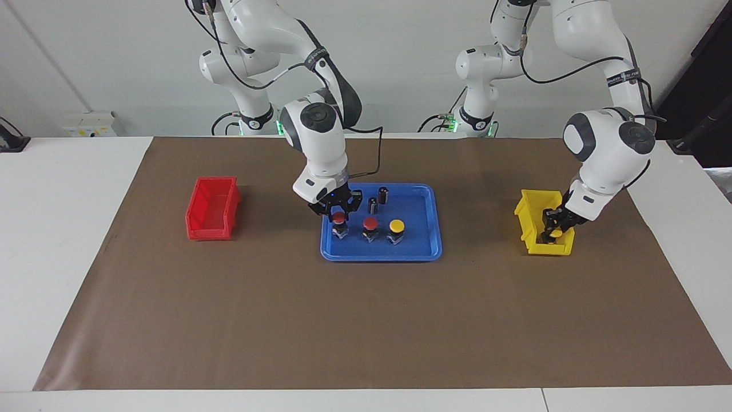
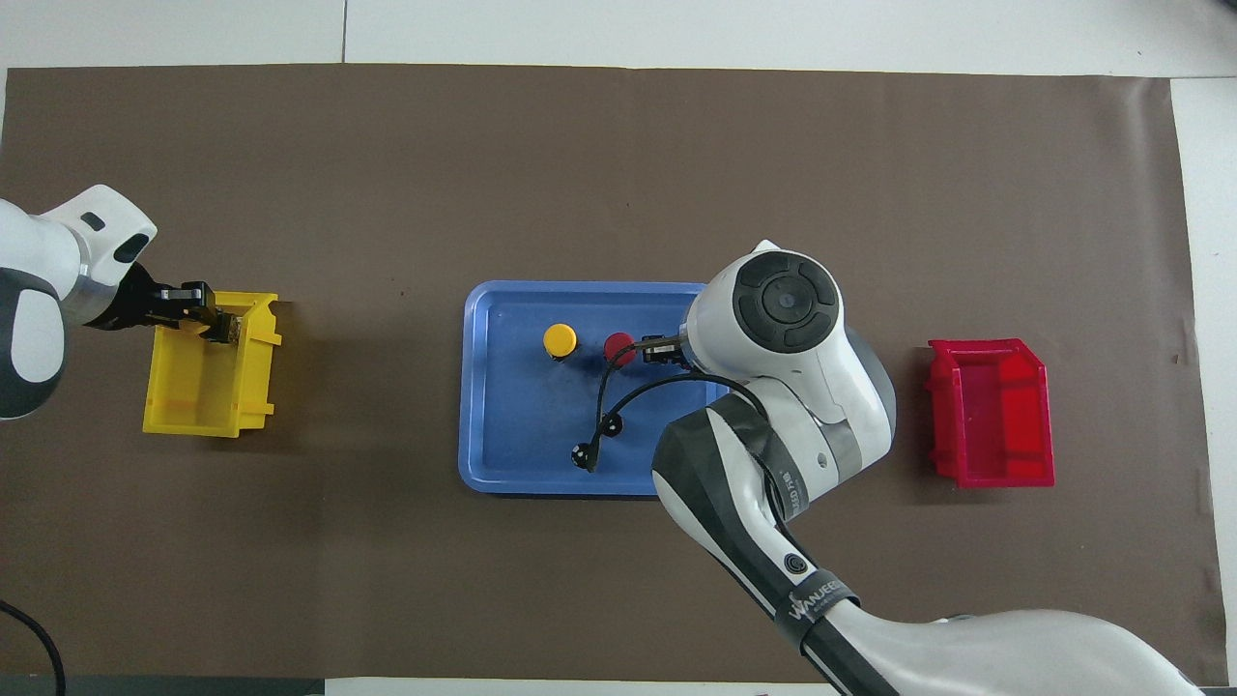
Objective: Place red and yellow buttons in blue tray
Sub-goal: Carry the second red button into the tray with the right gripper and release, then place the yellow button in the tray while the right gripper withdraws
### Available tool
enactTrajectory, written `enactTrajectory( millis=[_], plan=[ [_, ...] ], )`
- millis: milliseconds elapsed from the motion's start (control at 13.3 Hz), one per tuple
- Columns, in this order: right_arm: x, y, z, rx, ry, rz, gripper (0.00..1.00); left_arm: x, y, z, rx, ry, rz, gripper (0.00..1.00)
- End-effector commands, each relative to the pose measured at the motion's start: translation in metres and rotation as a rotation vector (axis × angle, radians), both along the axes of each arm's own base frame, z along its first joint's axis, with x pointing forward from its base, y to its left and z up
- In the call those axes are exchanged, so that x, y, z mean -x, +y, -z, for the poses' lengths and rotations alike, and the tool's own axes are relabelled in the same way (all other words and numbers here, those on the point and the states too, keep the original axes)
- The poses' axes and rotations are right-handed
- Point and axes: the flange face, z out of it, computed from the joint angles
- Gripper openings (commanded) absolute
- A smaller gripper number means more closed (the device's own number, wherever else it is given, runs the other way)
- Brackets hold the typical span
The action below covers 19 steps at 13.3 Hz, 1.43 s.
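Observation:
The blue tray (image 1: 423, 240) (image 2: 483, 387) lies mid-table. On it stand a red button (image 1: 370, 224) (image 2: 619, 349) and a yellow button (image 1: 396, 226) (image 2: 560, 339). My right gripper (image 1: 339, 216) is shut on the cap of a second red button (image 1: 341, 230), held upright low in the tray beside the other red one. I cannot tell whether its body touches the floor. From overhead the right arm hides that button. My left gripper (image 1: 553, 230) (image 2: 208, 319) reaches down into the yellow bin (image 1: 529, 214) (image 2: 208, 396), shut on a yellow button (image 1: 556, 234).
Two dark capless cylinders (image 1: 373, 204) (image 1: 384, 194) stand in the tray nearer to the robots. A red bin (image 1: 211, 209) (image 2: 991, 411) sits toward the right arm's end of the table. Brown mat covers the table.

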Motion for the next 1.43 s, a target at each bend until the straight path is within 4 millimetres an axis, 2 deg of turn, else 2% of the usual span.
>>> enactTrajectory(
  millis=[0,75,150,226,376,451,527,602,677,752,827,978,1053,1128,1204,1354],
  plan=[
    [0.002,-0.005,0.0,-0.012,0.005,-0.007,0.42,-0.014,-0.024,-0.06,-0.014,0.014,-0.038,0.01],
    [0.002,-0.005,0.001,-0.014,0.003,-0.008,0.52,-0.017,-0.036,-0.08,-0.014,0.015,-0.064,0.01],
    [0.002,-0.006,0.002,-0.014,0.002,-0.011,0.58,-0.018,-0.057,-0.103,-0.015,0.019,-0.088,0.01],
    [0.0,-0.008,0.002,-0.015,-0.001,-0.008,0.68,-0.02,-0.086,-0.113,-0.019,0.029,-0.116,0.01],
    [-0.009,-0.006,-0.015,-0.025,-0.029,-0.008,1.0,-0.008,-0.162,-0.112,-0.019,0.022,-0.212,0.01],
    [-0.019,-0.01,-0.03,-0.026,-0.051,-0.004,1.0,0.006,-0.197,-0.102,-0.028,0.029,-0.244,0.01],
    [-0.03,-0.024,-0.045,-0.022,-0.053,0.02,1.0,0.017,-0.23,-0.097,-0.028,0.018,-0.262,0.01],
    [-0.048,-0.061,-0.069,-0.014,-0.039,0.066,1.0,0.024,-0.258,-0.092,-0.022,0.008,-0.286,0.01],
    [-0.058,-0.091,-0.096,-0.005,-0.02,0.102,1.0,0.031,-0.282,-0.088,-0.001,-0.002,-0.306,0.01],
    [-0.067,-0.119,-0.12,0.005,0.0,0.141,1.0,0.039,-0.299,-0.073,0.003,0.001,-0.312,0.01],
    [-0.075,-0.159,-0.141,0.012,0.021,0.18,1.0,0.046,-0.305,-0.062,0.006,-0.004,-0.313,0.01],
    [-0.072,-0.221,-0.181,0.019,0.039,0.211,1.0,0.061,-0.323,-0.038,0.001,0.001,-0.294,0.01],
    [-0.066,-0.253,-0.198,0.016,0.025,0.233,1.0,0.06,-0.326,-0.029,0.01,-0.011,-0.297,0.01],
    [-0.059,-0.274,-0.21,0.018,0.023,0.248,1.0,0.058,-0.328,-0.024,0.019,-0.022,-0.296,0.01],
    [-0.052,-0.291,-0.22,0.02,0.03,0.262,1.0,0.055,-0.33,-0.009,0.015,-0.016,-0.297,0.01],
    [-0.041,-0.315,-0.231,0.041,0.054,0.258,1.0,0.057,-0.328,0.009,0.017,-0.02,-0.296,0.01]
  ],
)
